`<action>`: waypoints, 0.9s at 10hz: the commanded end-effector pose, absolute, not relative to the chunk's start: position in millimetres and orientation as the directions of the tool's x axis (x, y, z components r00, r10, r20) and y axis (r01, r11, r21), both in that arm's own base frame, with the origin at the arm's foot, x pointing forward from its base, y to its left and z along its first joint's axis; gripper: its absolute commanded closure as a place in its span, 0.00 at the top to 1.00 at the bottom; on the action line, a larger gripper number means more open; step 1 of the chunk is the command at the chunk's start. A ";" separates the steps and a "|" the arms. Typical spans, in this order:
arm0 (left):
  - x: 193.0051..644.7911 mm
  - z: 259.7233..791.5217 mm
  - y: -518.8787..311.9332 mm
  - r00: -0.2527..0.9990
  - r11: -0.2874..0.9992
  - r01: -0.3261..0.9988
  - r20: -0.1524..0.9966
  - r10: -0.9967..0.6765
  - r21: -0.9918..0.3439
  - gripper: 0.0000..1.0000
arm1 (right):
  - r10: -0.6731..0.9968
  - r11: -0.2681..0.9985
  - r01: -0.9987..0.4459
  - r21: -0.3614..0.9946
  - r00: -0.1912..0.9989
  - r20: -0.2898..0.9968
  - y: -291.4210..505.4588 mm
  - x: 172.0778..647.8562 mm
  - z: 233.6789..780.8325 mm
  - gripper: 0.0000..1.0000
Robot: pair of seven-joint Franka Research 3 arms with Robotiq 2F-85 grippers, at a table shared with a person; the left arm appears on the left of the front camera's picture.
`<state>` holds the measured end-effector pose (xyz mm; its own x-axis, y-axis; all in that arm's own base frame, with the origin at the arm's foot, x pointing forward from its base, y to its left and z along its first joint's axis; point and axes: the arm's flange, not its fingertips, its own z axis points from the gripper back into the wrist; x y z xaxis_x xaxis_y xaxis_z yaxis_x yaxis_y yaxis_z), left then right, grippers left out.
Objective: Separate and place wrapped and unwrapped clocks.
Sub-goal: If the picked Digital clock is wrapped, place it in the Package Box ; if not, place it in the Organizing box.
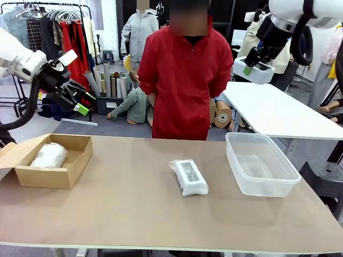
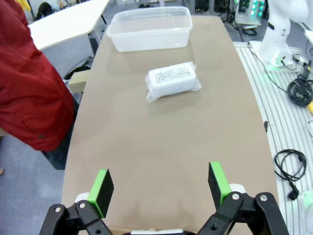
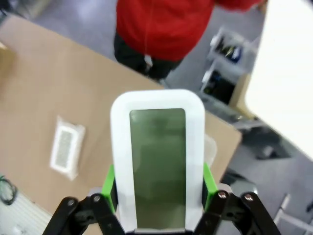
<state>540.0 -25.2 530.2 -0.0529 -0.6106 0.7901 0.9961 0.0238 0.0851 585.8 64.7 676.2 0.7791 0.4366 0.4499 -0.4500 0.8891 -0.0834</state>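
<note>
We see the box (image 1: 64, 174) at the left of the front view, flaps open, on the brown table (image 1: 134, 214). One wrapped clock (image 1: 48, 155) lies inside it, against the left wall. The tub (image 1: 261, 184) sits on the table at the right of the frame, and the brown tabletop shows through its clear floor. Between the two containers, a little right of centre, the other wrapped clock (image 1: 188, 176) lies flat on the table, apart from both.

A person (image 1: 185, 80) in a red jacket stands at the far edge, behind the middle of the table. A clothes rack (image 1: 59, 16) fills the upper left background, and a white side table (image 1: 278, 110) runs behind the tub at the right.

The right gripper (image 1: 252, 65) hangs in the upper right of the front view, higher in the picture than the tub, clamped on the bare clock (image 3: 157, 161). In the right wrist view we see its green pads (image 3: 110, 188) pressed on the clock's two long sides, with the grey-green screen facing the camera. The table's wrapped clock lies at the left of that view, well apart from the held one.

The left gripper (image 1: 79, 104) is raised in the upper left of the front view, above and behind the box. Its fingers (image 2: 103, 186) are spread wide and hold nothing. In the left wrist view the table's wrapped clock lies well ahead of them, in the upper middle of the frame, with the tub beyond it at the top.
</note>
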 end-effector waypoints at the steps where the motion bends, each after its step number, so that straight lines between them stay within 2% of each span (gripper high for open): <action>1: 538.6 531.7 -24.6 -0.053 0.029 0.996 0.791 -0.610 0.090 1.00 | 0.362 0.926 -0.372 -0.063 0.828 0.429 62.6 567.9 665.3 0.00; 3: 538.6 531.7 -24.6 -0.053 0.029 0.996 0.791 -0.610 0.090 1.00 | 0.405 0.905 -0.421 -0.065 0.805 0.434 58.8 580.6 667.5 0.00; 9: 538.6 531.7 -24.6 -0.053 0.029 0.996 0.791 -0.610 0.090 1.00 | 0.405 0.905 -0.421 -0.065 0.805 0.434 58.8 580.6 667.5 0.00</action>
<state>540.0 -25.2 530.3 -0.0531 -0.6107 0.7901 0.9961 0.0238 0.0853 578.4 59.4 662.0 0.8146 0.3944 0.4253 -0.4114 0.9098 -0.0555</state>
